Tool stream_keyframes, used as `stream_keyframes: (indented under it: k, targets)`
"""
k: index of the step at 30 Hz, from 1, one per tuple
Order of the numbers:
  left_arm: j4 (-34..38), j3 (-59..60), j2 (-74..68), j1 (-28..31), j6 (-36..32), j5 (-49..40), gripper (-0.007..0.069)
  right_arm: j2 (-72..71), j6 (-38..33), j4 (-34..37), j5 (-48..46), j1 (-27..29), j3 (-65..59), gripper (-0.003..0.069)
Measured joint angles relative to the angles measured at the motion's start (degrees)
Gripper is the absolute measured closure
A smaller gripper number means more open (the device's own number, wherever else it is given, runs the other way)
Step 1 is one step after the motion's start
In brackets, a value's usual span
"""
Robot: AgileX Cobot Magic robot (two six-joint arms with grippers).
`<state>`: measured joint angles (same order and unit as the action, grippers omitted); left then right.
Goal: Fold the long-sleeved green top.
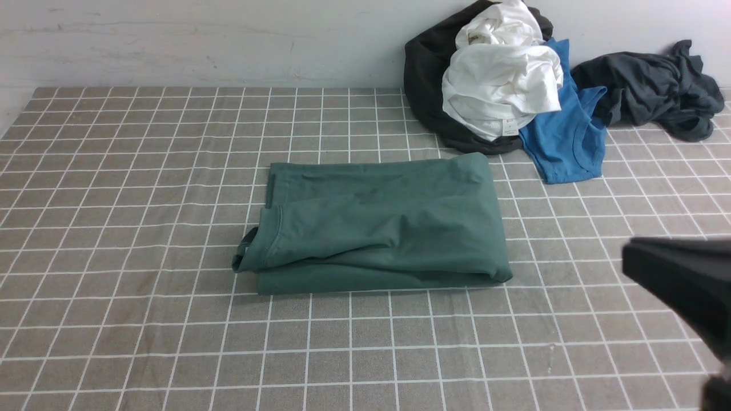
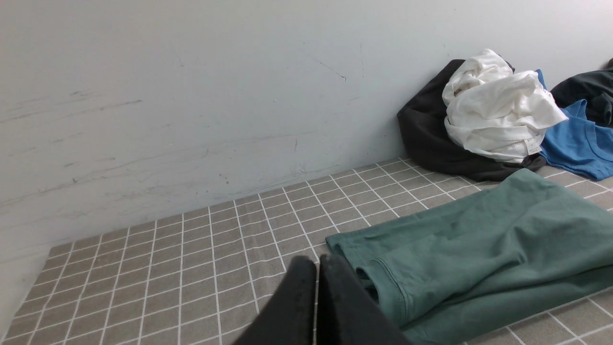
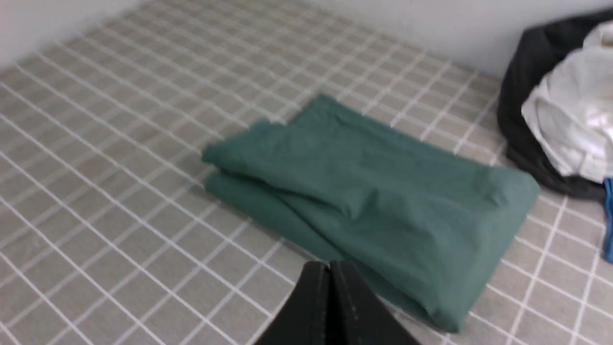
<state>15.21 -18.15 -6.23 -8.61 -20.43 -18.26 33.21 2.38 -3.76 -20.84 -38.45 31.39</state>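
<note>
From the front, the green long-sleeved top (image 1: 377, 222) lies in the middle of the checked tablecloth (image 1: 114, 228) as a compact rectangle of several layers, its ribbed neck poking out at the left end. No sleeves trail out. Behind it, by the wall, sits a pile of a black garment (image 1: 425, 68), a white garment (image 1: 502, 80) and a blue sleeveless top (image 1: 562, 137), with a dark grey garment (image 1: 651, 85) further right. The pile's near edge sits just behind the top's far corner. Only a dark blur of the right arm (image 1: 679, 279) shows at the right edge, clear of the cloth.

From the left wrist, the left gripper (image 2: 317, 268) has its jaws pressed together on nothing, held high above the table, well back from the top (image 2: 479, 249).

From the right wrist, the right gripper (image 3: 329, 270) is likewise closed and empty, raised high above the table, well away from the folded bundle.

To my eye the folding looks essentially finished: the bundle is a bit rumpled and the neck sticks out, so at most a little tidying remains.
</note>
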Motion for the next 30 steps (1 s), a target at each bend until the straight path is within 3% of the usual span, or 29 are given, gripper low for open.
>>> stream_keyframes:
  k: [3,9,21,25,29,30]
  targets:
    - [0.0,0.0,0.0,0.0,0.0,0.0,0.0631,-9.3,0.1,0.0,11.0,0.0,-11.5,0.0673]
    - [0.0,0.0,0.0,0.0,0.0,0.0,0.0631,-16.5,0.1,0.0,18.7,0.0,-24.7,0.0673]
    - [0.0,0.0,0.0,0.0,0.0,-0.1,0.0631,-18.0,2.5,0.9,10.7,0.3,-33.0,0.0673]
    - [0.0,0.0,0.0,0.0,0.0,-0.3,0.0631,-23.2,3.5,0.9,8.8,5.2,-33.0,0.0673]
    - [0.0,0.0,0.0,0.0,0.0,-0.7,0.0631,-32.1,-0.1,1.0,6.8,19.4,-33.0,0.0673]
    - [0.0,0.0,0.0,0.0,0.0,-0.7,0.0631,-32.3,-0.1,1.0,6.8,19.4,-33.0,0.0673]
